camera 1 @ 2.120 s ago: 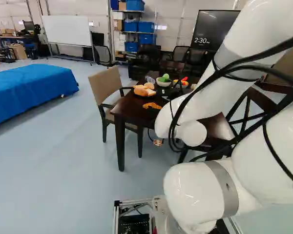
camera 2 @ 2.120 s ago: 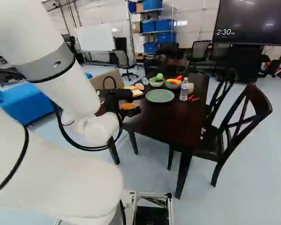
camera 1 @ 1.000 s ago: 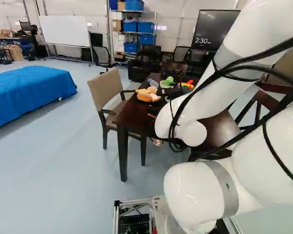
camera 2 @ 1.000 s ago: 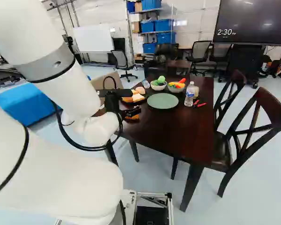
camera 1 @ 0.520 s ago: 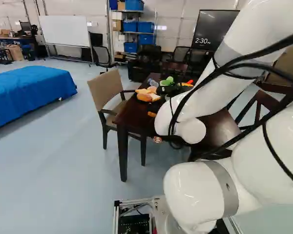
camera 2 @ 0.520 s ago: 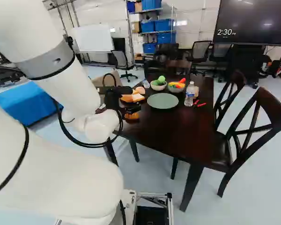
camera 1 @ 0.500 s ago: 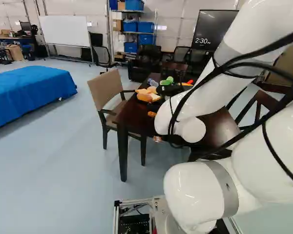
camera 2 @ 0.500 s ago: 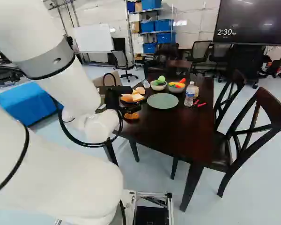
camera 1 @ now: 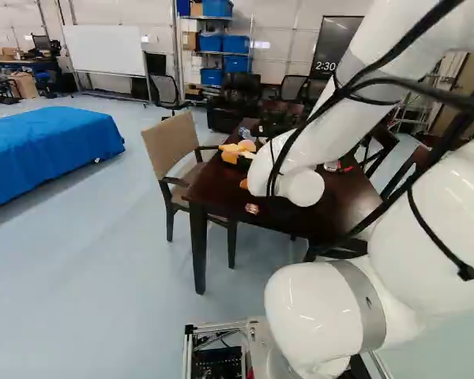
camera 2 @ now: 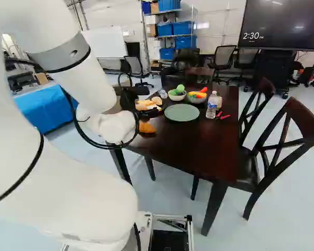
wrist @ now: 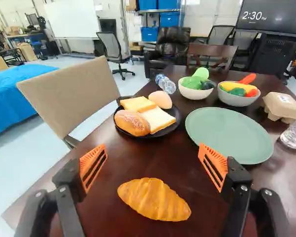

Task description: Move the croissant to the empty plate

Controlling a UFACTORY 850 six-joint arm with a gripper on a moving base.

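In the right base view my black gripper is partly hidden behind the arm, near the table's left side. The wrist view shows the gripper open, its orange pads wide apart with nothing gripped. A golden croissant lies on the bare dark table, below the gap between the fingers and closer to the right finger's side than the plate of bread is. The empty green plate lies ahead of the right finger; the right base view shows this plate beyond the croissant.
A black plate of bread stands ahead of the gripper. Beyond are two bowls of toy vegetables, one bottle lying, another bottle upright, and an egg carton. Chairs flank the dark table.
The base moved toward the table between the oldest frames and one second ago, then stayed put. Since then my arm has shifted and the gripper has risen, uncovering more of the croissant in the right base view.
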